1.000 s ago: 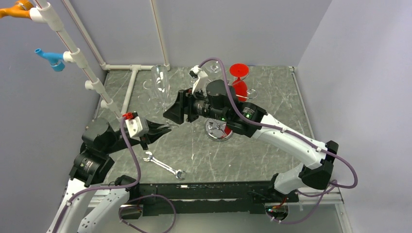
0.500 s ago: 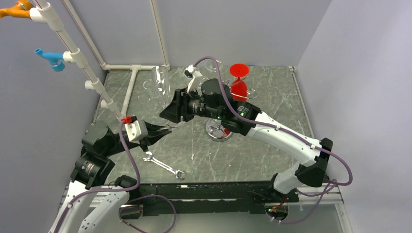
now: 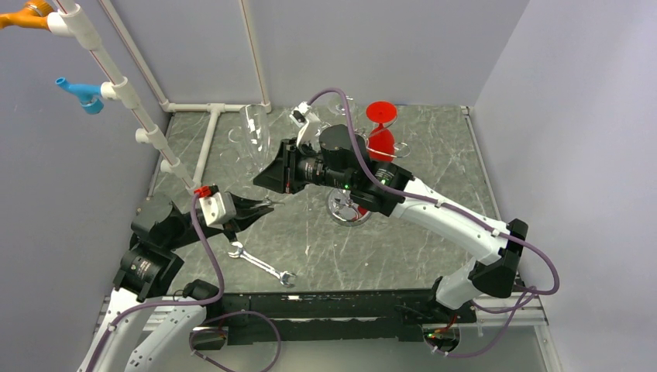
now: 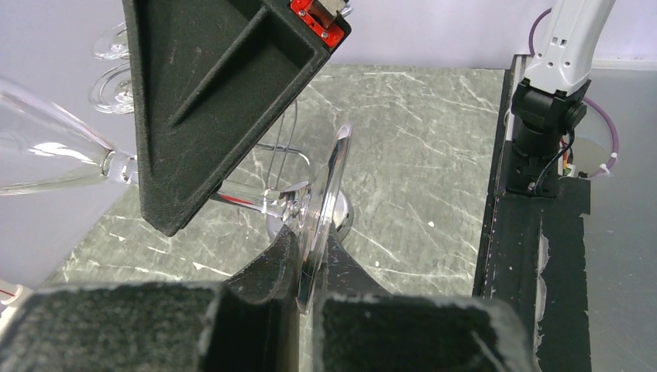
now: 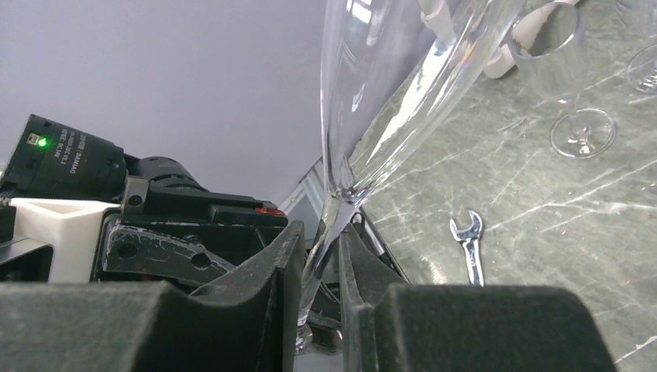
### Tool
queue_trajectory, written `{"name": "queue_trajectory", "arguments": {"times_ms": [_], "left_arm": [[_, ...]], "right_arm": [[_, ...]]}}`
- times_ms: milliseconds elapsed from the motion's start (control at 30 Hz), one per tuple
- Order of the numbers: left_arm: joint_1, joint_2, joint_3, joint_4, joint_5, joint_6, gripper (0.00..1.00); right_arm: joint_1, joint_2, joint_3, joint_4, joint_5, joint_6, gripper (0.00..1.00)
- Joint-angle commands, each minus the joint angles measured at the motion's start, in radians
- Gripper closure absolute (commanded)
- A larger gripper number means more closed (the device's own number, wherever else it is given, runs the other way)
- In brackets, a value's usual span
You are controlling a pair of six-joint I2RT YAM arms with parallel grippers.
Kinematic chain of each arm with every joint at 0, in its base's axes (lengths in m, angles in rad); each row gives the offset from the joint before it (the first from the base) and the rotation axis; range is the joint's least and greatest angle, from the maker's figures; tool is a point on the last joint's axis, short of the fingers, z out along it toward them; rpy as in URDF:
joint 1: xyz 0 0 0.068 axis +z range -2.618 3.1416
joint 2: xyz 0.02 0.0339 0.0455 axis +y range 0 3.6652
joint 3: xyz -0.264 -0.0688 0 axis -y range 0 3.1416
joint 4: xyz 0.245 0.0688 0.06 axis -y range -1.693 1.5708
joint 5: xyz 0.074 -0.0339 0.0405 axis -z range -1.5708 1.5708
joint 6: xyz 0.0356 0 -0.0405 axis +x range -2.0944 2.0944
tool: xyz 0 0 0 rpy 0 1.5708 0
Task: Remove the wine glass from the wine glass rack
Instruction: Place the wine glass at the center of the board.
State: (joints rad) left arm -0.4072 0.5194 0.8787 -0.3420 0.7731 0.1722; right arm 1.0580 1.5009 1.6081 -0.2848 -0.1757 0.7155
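- The wine glass (image 3: 256, 139), a clear flute, is clear of the wine glass rack (image 3: 349, 208). It hangs in the air to the left of the rack and well apart from its chrome base, bowl uppermost and leaning.
- The right hand (image 5: 320, 232) is closed on the stem just under the bowl, with a finger pressed to each side.
- The left hand (image 4: 308, 240) is clamped on the rim of the flute's foot, which shows edge-on between its fingers. Both hands grip the same glass, on the rack's left side.
- I judge the lifting-off itself done: no wire arm of the rack touches the flute in any view.
- What seems left is a handover or a set-down. One hand has to let go, and the glass then has to reach the bench (image 3: 434, 155) upright, away from the rack.
- A red wine glass (image 3: 381, 113) hangs foot-up on the rack's far side, untouched.
- A wrench (image 3: 262, 263) lies on the bench, nearer than the rack and to its left.
- Another clear glass (image 5: 569, 70) stands upright left of the rack, beyond the held flute.
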Motion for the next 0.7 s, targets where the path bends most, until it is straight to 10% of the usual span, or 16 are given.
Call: {"name": "queue_trajectory", "arguments": {"times_ms": [0, 167, 400, 667], "left_arm": [[-0.011, -0.008, 0.014, 0.080, 0.041, 0.018, 1.00], [-0.013, 0.002, 0.035, 0.059, 0.022, 0.008, 1.00], [-0.013, 0.023, 0.060, 0.022, -0.036, -0.005, 0.43], [-0.013, 0.016, 0.055, 0.028, -0.046, -0.013, 0.27]], "right_arm": [[-0.003, 0.010, 0.026, 0.042, -0.008, -0.005, 0.92], [-0.003, -0.008, -0.006, 0.069, -0.007, -0.006, 1.00], [-0.003, -0.047, -0.054, 0.102, 0.016, -0.023, 1.00], [-0.004, -0.091, -0.105, 0.134, 0.041, -0.021, 1.00]]}}
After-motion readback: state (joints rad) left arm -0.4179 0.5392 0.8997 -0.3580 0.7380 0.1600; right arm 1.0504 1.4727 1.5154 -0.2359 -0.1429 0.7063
